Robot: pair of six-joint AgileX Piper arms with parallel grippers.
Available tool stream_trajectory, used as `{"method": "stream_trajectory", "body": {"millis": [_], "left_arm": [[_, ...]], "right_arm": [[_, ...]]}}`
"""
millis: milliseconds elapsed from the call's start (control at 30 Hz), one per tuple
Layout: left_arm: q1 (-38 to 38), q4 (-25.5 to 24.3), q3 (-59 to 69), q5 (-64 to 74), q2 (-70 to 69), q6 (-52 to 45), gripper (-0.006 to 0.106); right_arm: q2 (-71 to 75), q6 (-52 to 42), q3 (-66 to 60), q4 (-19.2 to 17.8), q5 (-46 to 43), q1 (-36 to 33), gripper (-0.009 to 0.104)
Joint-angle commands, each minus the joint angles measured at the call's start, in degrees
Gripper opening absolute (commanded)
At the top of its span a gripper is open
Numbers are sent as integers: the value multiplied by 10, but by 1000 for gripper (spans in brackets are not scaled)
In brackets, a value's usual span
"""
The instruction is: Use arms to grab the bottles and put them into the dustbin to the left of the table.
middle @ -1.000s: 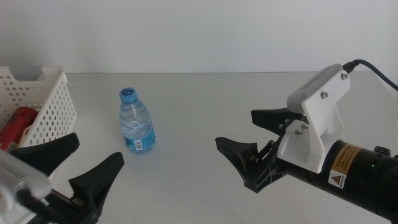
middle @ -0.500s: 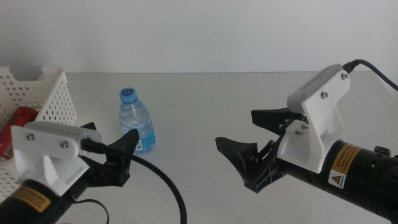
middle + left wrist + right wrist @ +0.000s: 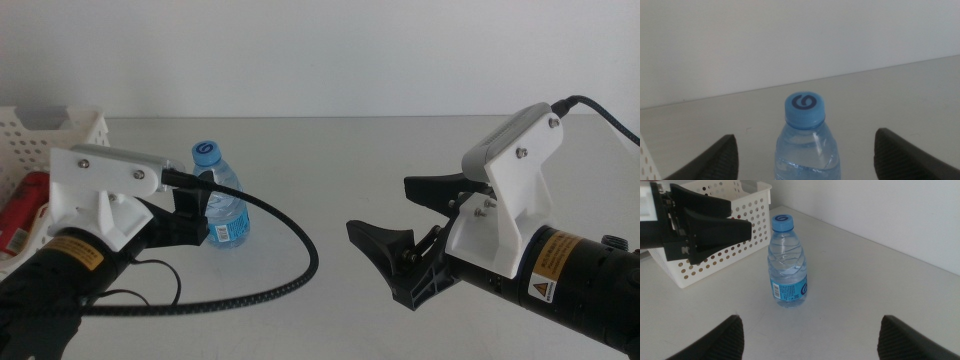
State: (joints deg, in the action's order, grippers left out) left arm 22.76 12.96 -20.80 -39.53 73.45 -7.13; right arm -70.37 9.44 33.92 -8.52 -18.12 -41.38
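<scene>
A small clear water bottle [image 3: 220, 205] with a blue cap stands upright on the grey table [image 3: 340, 160], left of centre. My left gripper [image 3: 196, 212] has come in from the left and is open, its jaws pointing at the bottle [image 3: 806, 142] but still short of it. The white perforated dustbin [image 3: 62, 123] stands at the far left with a red can [image 3: 26, 208] inside it. Over the table's right half my right gripper [image 3: 415, 225] hangs open and holds nothing, well away from the bottle [image 3: 787, 265].
The left arm's white housing [image 3: 100, 190] and its black cable [image 3: 290, 270] cover the table's front left and part of the dustbin [image 3: 727, 230]. Bare tabletop lies between the bottle and the right gripper.
The left arm came from the bottom left corner and moved forward to the water bottle, bringing its open jaws near it. The right arm and the bottle stayed still.
</scene>
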Motion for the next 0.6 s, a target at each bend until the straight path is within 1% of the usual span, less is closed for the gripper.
{"method": "stream_trajectory", "body": {"millis": [0,200,267,333,567], "left_arm": [[-28,-69,-30,-40,14,51,92],[-94,-253,-66,-59,94,176,92],[-109,-297,-80,-88,125,195,92],[-115,-316,-91,-114,154,211,92],[-115,-316,-137,-140,252,223,92]], "right_arm": [[16,-7,14,-2,-40,2,71],[16,-7,14,-2,-40,2,71],[16,-7,14,-2,-40,2,71],[16,-7,14,-2,-40,2,71],[16,-7,14,-2,-40,2,71]]}}
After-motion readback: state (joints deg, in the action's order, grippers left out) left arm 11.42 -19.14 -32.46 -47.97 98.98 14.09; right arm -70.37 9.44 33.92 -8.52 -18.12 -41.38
